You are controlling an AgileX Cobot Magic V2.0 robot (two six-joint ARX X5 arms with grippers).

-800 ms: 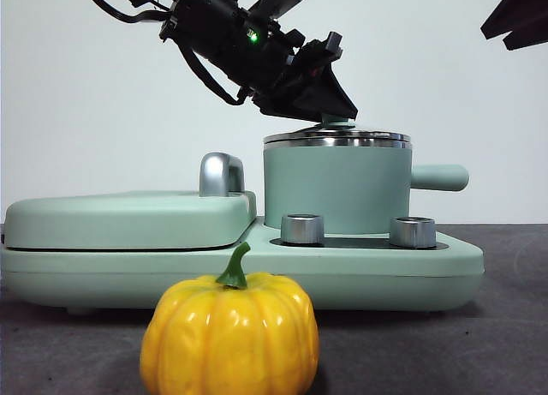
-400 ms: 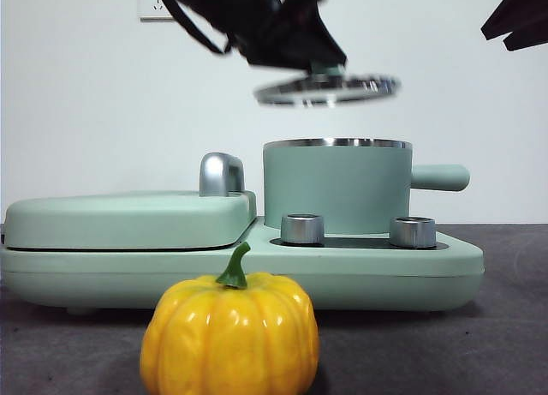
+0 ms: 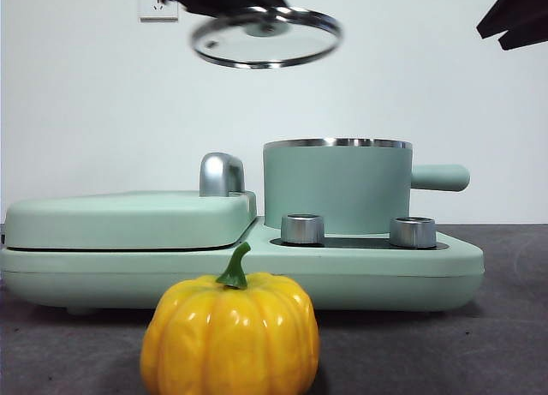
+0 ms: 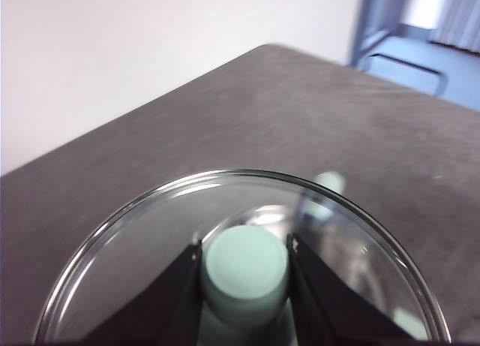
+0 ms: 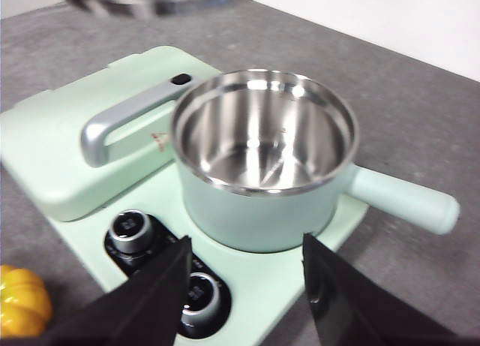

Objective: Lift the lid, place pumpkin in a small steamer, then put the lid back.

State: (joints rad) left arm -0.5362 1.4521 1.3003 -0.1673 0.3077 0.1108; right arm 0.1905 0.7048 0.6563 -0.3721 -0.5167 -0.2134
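On the left half of the desk lies the flat grill cover (image 3: 128, 217) with its silver handle (image 3: 221, 174), untouched and no part of the job. High above it, toward the desk's far edge, the left pincer (image 4: 244, 265) is clamped on the mint knob (image 4: 246, 267) of the lid (image 3: 264, 37), one jaw on each side. The lid hangs tilted, well clear of everything. It is glass in a steel rim: stiff, breakable, probably weighty for its size, and the round smooth knob could turn in the grip, so it is best carried slowly and kept near level.

At the desk's front edge, near the middle, sits the pumpkin (image 3: 229, 333) on its base, stem (image 3: 234, 268) up. It looks like a light, hollow, rigid toy with a glossy, slippery skin. The ribs offer grooves for the jaws, so a hold across its widest part seems safer than pinching the thin curved stem. It appears about half as wide as the pot, which leaves ample slack for lowering it in.

To the right, the small steamer (image 3: 336, 186) stands open on the appliance base (image 3: 428, 262), behind two silver dials (image 3: 302, 228), side handle (image 5: 405, 200) pointing toward the right edge. Its steel inside is empty. The right pincer (image 5: 244, 286) hovers high to the right of the dials with jaws apart, holding nothing, and is probably the one to fetch the pumpkin.
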